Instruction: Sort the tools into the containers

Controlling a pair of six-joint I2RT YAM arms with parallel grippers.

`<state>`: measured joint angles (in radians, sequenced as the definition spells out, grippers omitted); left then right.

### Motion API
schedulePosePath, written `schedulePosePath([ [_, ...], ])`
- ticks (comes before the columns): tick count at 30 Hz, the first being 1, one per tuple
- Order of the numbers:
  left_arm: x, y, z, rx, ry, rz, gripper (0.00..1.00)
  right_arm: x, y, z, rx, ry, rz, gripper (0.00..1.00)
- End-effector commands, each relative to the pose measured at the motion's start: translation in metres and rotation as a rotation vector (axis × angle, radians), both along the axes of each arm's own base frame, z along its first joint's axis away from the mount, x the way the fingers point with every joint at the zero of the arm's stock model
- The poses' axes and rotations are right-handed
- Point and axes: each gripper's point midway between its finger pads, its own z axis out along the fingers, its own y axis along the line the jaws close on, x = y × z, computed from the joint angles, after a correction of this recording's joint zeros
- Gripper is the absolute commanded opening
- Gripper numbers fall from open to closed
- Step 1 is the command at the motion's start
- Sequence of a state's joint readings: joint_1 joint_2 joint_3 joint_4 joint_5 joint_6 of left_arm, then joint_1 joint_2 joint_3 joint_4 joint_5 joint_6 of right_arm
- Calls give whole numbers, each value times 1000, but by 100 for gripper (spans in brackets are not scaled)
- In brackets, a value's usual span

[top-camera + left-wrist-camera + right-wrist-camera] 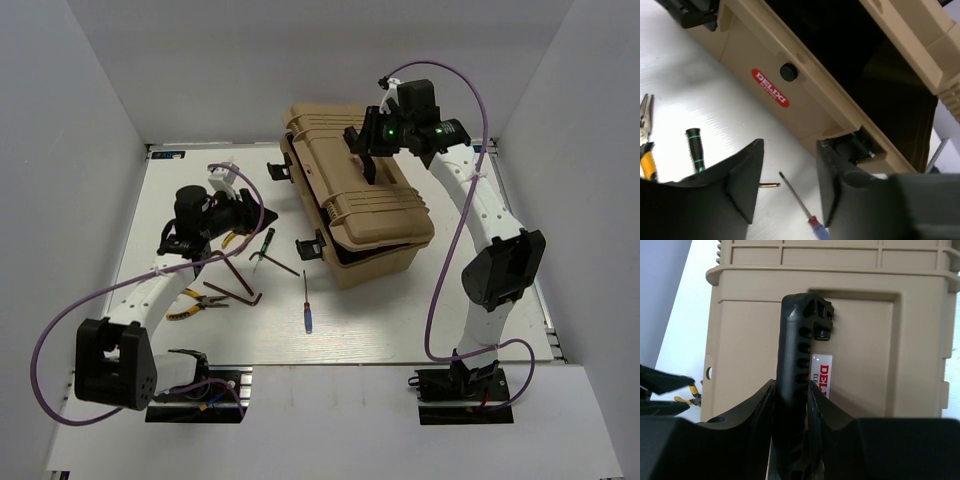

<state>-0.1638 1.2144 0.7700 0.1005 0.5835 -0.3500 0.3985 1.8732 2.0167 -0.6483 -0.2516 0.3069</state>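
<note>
The tan toolbox [372, 215] sits on the white table [400, 330], angled, with the tools spread out to its left and in front of it. Its lid [345, 150] is lifted a little, and a dark gap shows along the near edge. In the left wrist view that gap opens onto a black interior. Two black latches [309, 246] hang loose on the left side of the toolbox.

The right gripper [790, 385] is above the toolbox. Its fingers are clamped from both sides on the black handle [797, 340] that stands up from the lid. A red label [824, 375] sits on the lid just beside the handle.

Just in front of the toolbox lies a blue-handled screwdriver [307, 308], its tip pointing towards the toolbox. To the left of the toolbox are a screwdriver with a black, green-banded handle [264, 243] and three dark bent rods [237, 291]. The nearest rod [283, 267] is close to the latch. Yellow-handled pliers [188, 303] lie farthest from the toolbox, beside the left arm. A second yellow-handled pair [234, 238] shows partly under the left wrist.

The left gripper [790, 150] hangs over the table to the left of the toolbox and faces its front wall. Its fingers are spread apart and hold nothing.
</note>
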Motion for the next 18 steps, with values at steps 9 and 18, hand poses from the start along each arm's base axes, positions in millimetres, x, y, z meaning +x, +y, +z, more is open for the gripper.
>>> schedulePosePath([
  [9,27,-43,14,3,29,-16,58,8,-42,174,105,-496,-109,0],
  [18,48,-83,24,47,71,2,76,12,-66,188,100,-530,-168,0],
])
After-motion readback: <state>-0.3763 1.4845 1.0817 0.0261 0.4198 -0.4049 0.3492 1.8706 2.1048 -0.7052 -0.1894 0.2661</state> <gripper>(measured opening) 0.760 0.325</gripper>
